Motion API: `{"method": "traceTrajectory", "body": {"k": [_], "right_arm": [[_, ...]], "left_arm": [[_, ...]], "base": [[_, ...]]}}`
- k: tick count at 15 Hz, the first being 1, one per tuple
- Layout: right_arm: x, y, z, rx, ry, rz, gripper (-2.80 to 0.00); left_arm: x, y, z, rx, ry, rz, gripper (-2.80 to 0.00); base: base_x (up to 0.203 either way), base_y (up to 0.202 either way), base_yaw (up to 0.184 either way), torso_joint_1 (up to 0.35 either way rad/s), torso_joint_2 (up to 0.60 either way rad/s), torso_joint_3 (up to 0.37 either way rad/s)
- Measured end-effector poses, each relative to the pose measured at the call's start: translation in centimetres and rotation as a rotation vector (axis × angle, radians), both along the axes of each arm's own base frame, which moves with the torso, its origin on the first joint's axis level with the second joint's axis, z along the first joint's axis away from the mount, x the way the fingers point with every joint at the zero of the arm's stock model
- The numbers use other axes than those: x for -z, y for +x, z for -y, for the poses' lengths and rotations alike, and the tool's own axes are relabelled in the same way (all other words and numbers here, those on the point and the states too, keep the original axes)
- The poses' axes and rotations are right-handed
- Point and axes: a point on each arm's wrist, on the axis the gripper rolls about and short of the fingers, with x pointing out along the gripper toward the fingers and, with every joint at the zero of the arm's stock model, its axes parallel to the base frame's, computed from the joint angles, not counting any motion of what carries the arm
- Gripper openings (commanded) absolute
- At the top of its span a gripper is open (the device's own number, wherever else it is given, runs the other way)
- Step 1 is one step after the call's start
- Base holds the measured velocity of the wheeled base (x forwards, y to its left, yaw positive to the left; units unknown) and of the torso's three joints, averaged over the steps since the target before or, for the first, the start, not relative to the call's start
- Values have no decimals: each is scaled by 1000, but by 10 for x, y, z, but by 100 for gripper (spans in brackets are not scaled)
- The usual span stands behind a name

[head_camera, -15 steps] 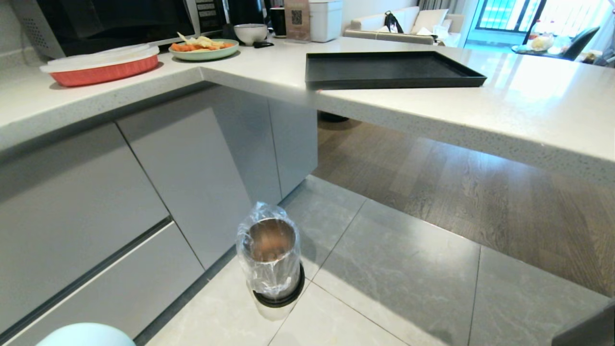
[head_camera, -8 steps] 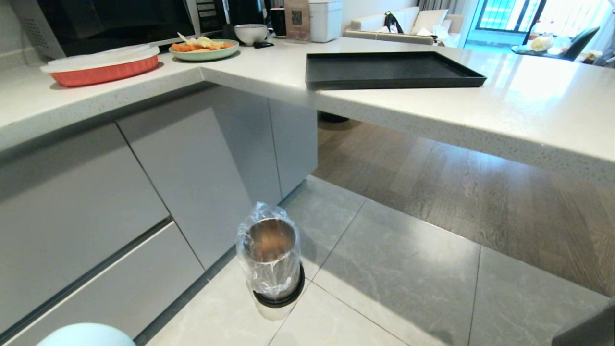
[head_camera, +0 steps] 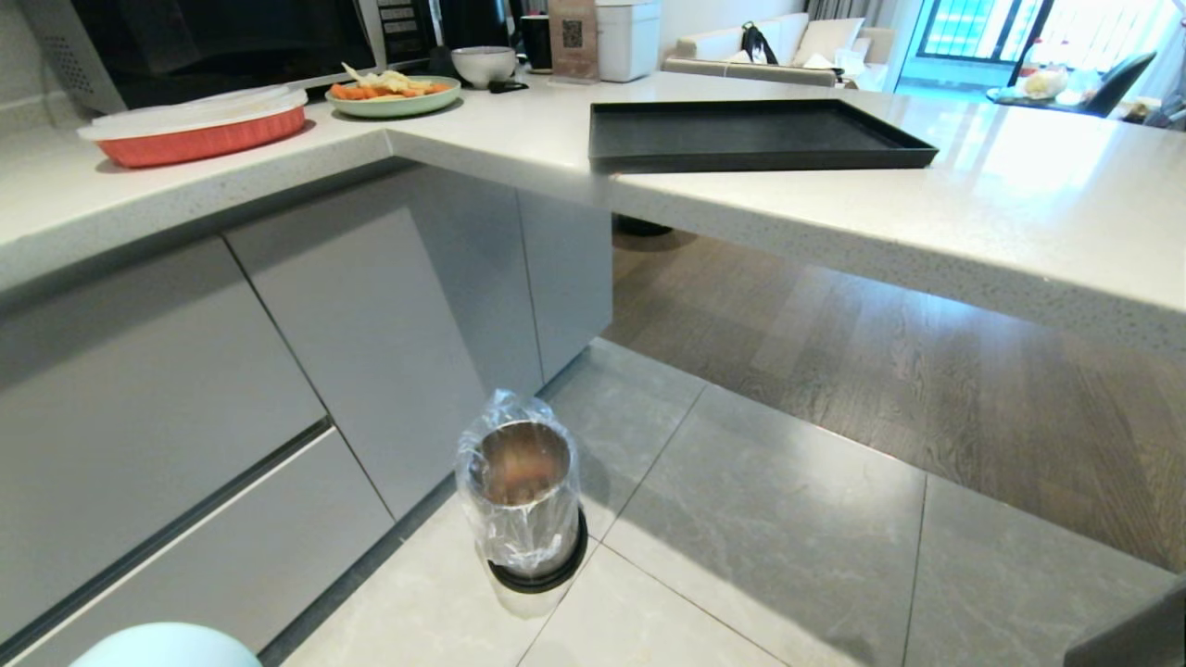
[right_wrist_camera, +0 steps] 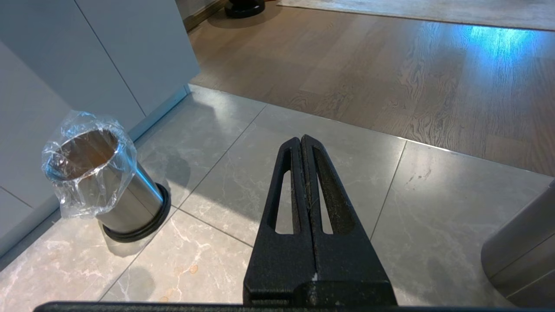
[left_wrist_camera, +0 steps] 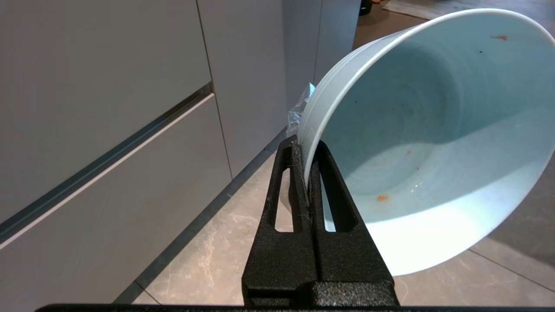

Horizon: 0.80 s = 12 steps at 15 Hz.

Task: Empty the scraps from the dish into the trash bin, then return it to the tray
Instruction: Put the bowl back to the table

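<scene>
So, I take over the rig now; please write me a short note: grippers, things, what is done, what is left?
Left gripper: shut on the rim of the dish, held low, tilted; only small orange specks inside.
Right gripper: shut, empty, above the floor tiles.
Trash bin: on the floor by the cabinets, something orange inside.
Tray: on the counter, nothing on it.
Done: the emptying, it seems.
Left: set the dish on the tray.

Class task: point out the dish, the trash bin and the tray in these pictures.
dish [left_wrist_camera: 433, 143]: left wrist view, on its inner wall.
trash bin [head_camera: 523, 519]: head view, on its bagged steel side.
tray [head_camera: 741, 132]: head view, on its bare black floor.
</scene>
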Motion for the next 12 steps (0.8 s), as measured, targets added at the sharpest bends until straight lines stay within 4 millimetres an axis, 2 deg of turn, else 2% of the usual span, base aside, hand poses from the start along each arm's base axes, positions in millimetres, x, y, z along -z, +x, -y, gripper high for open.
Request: {"method": "traceTrajectory", "body": {"k": [5, 12], "right_arm": [[0, 0, 0, 0, 0, 0, -280], [0, 0, 0, 0, 0, 0, -280]], "left_arm": [[0, 0, 0, 0, 0, 0, -280], [0, 0, 0, 0, 0, 0, -280]], "base": [[0, 0, 0, 0, 0, 0], [-1, 8, -155, 2, 2, 0]]}}
